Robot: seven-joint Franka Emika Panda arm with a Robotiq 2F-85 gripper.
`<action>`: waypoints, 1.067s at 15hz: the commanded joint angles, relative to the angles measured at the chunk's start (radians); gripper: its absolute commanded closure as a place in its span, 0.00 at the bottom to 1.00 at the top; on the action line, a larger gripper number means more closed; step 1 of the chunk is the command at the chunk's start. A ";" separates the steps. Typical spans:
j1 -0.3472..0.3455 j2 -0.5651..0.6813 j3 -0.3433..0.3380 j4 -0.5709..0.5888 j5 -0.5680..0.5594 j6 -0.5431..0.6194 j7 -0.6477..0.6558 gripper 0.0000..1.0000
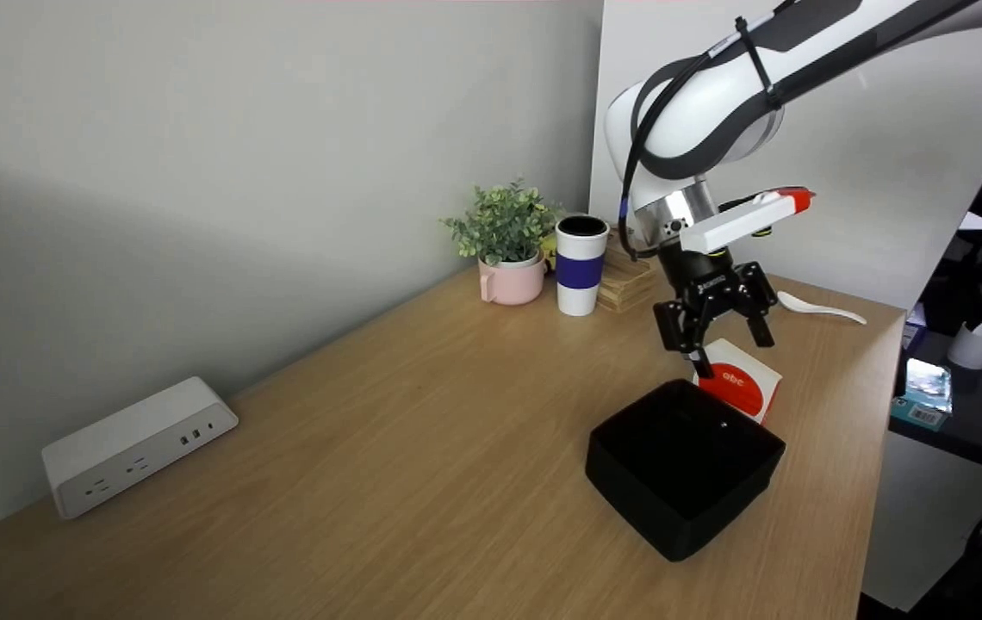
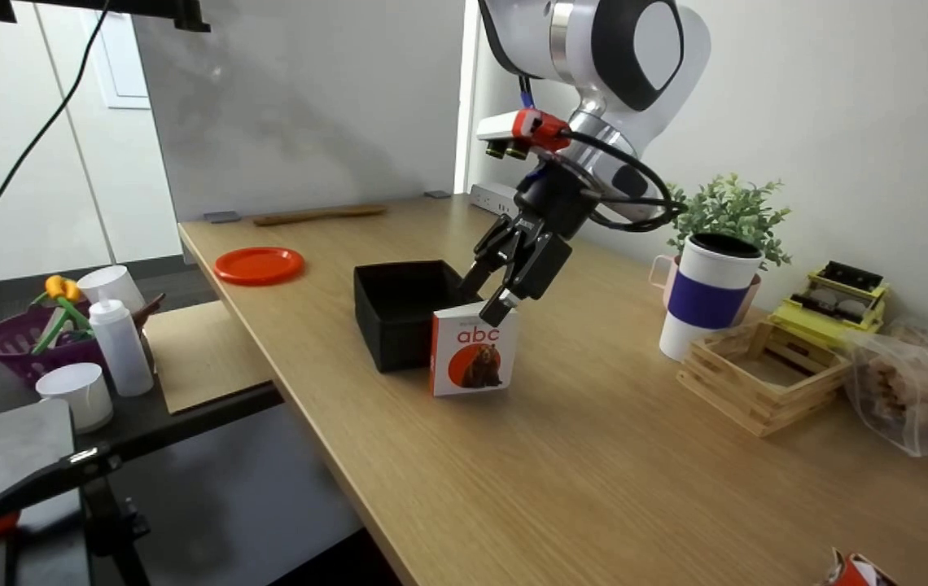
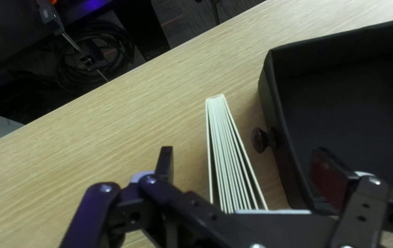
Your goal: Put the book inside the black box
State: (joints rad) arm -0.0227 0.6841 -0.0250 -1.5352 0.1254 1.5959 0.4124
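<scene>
In both exterior views I can read "abc" on the book (image 2: 472, 356): once in red letters on white, once in pale letters on red. Over the red letters stands a smaller line, too tiny for me. On the gripper (image 1: 731, 350) I read, not with full certainty, "ROBOTIQ".

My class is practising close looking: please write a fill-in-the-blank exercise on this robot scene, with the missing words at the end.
The small white book with a red patch shows the three large letters ____.
In the wrist view, the low square matte-black box appears to the ____ of the book.
The leafy green plant sits in a handled pot that is coloured ____.
The black two-fingered gripper holds nothing; its jaws stand ____, not shut.

Missing words: abc; right; pink; open.
</scene>
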 commanded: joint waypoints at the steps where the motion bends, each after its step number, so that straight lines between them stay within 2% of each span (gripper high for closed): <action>1: -0.004 0.052 -0.020 0.072 0.038 -0.054 -0.004 0.00; 7: -0.014 0.100 -0.034 0.121 0.063 -0.089 -0.004 0.00; 8: -0.016 0.107 -0.035 0.129 0.063 -0.091 -0.006 0.25; 9: -0.016 0.110 -0.035 0.134 0.065 -0.096 -0.006 0.26; 16: -0.014 0.130 -0.036 0.166 0.063 -0.117 -0.007 0.76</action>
State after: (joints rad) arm -0.0337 0.7897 -0.0552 -1.4162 0.1667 1.5213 0.4123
